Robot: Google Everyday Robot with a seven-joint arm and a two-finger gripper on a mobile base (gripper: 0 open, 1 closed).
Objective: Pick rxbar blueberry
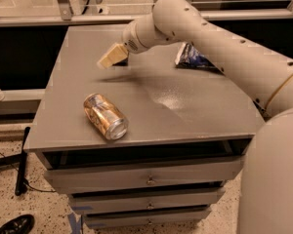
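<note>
the rxbar blueberry is not showing plainly. its likely spot, by the far edge of the tabletop [185,106] and left of the middle, is being covered by the gripper [110,57] and its wrist. a small dark patch is peeking out just under the wrist, right of the gripper's pale tip, but whether that is the bar's wrapper or only shadow cannot be told. the gripper is hanging low over that spot, pointing down and toward the left edge, and it is holding nothing, but whether it is wide or narrow cannot be told.

the white arm [224,48] is reaching in from the right, crossing over the far right corner. beneath it, near that corner, the blue-and-white chip bag [193,57] is lying partly hidden by the arm. well apart from both, the gold can [106,116] is lying on its side near the front edge, toward the front left corner, with one round end facing the front.

below the front edge, drawers [146,179] are sitting stacked. a black shoe [14,224] is showing on the floor past the front left corner. the robot's pale body [278,179] is filling the space past the front right corner.
</note>
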